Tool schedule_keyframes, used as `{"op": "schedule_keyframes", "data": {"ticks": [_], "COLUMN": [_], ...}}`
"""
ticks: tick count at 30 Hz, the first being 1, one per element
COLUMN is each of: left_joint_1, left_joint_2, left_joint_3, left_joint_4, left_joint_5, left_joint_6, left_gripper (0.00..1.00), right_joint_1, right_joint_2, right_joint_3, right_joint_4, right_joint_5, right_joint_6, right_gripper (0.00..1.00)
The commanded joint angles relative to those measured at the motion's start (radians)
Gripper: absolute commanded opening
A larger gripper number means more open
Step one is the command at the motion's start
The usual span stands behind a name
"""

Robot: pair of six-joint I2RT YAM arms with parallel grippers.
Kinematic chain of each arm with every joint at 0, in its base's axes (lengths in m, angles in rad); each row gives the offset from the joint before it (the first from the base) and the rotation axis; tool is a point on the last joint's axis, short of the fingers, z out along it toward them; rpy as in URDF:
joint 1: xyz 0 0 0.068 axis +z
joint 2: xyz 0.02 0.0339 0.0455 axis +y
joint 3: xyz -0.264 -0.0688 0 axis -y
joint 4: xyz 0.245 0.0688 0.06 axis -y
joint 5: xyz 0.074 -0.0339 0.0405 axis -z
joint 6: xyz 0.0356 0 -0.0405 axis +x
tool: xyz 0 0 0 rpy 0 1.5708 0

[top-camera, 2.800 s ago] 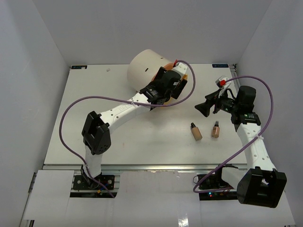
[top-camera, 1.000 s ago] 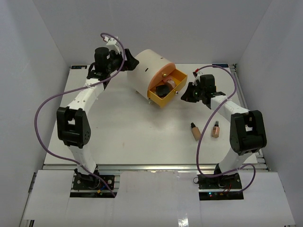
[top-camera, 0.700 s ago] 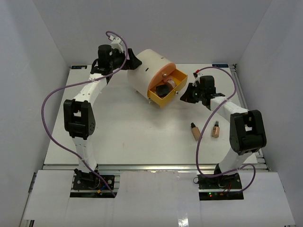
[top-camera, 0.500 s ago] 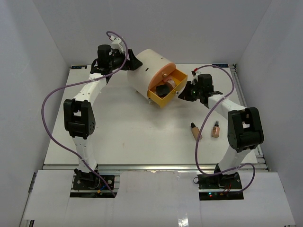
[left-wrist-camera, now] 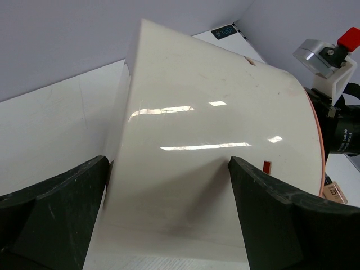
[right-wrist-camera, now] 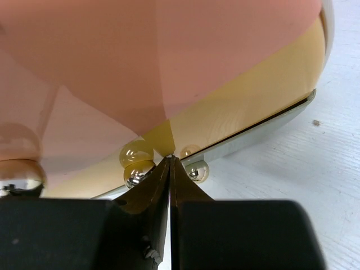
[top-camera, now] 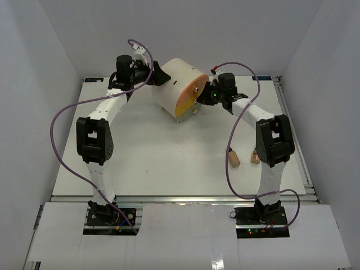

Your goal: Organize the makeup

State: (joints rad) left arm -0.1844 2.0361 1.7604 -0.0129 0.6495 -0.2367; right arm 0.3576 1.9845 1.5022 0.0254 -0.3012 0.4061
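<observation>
Two tan makeup bottles lie on the table, one [top-camera: 234,160] beside the right arm and the other [top-camera: 254,158] partly hidden behind it. The cream cylindrical box [top-camera: 175,83] lies on its side at the back. My right gripper [top-camera: 206,97] is shut, and its tip [right-wrist-camera: 170,160] presses the yellow drawer front [right-wrist-camera: 247,95] between two gold knobs [right-wrist-camera: 139,170]. The drawer sits flush with the box. My left gripper [top-camera: 160,75] is open at the box's back, one finger [left-wrist-camera: 56,214] on either side of the curved wall [left-wrist-camera: 214,152].
A pink drawer front [right-wrist-camera: 140,56] sits above the yellow one. White walls enclose the table [top-camera: 140,152] on three sides. Purple cables loop over both arms. The right arm's elbow [top-camera: 274,140] stands over the bottles.
The open yellow drawer has slid shut into the box. My right gripper moved left with it, pushing on its front. The left arm has moved to the box's back.
</observation>
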Motion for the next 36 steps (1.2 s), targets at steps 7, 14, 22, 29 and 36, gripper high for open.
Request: {"op": "schedule_keyframes", "data": {"ticks": [7,14,22,29,36], "left_joint_1": [-0.058,-0.058,-0.056,-0.056,-0.057], "left_joint_2": [-0.001,-0.013,-0.021,-0.035,-0.046], "left_joint_3": [-0.070,-0.039,-0.035,-0.059,-0.076], "left_joint_4": [-0.098,-0.101,-0.097,-0.077,-0.066], "left_joint_5": [-0.024,-0.069,-0.080,-0.069,-0.064], "left_joint_6": [0.001,-0.027,-0.037,-0.041,-0.046], "left_gripper": [0.98,0.98,0.98,0.98,0.98], "right_joint_1": [-0.020,-0.100,-0.115,-0.113,-0.105], "right_joint_2": [-0.012,-0.069,0.041,0.134,0.199], "right_joint_3": [-0.021,-0.194,-0.142,-0.057,-0.013], "right_joint_4": [0.173,0.235,0.217,0.211,0.256], "right_joint_5": [-0.122,-0.259,-0.331,-0.356,-0.379], "right_joint_6": [-0.037,-0.162,-0.186,-0.142,-0.071], "right_gripper": [0.08,0.28,0.42,0.51,0.51]}}
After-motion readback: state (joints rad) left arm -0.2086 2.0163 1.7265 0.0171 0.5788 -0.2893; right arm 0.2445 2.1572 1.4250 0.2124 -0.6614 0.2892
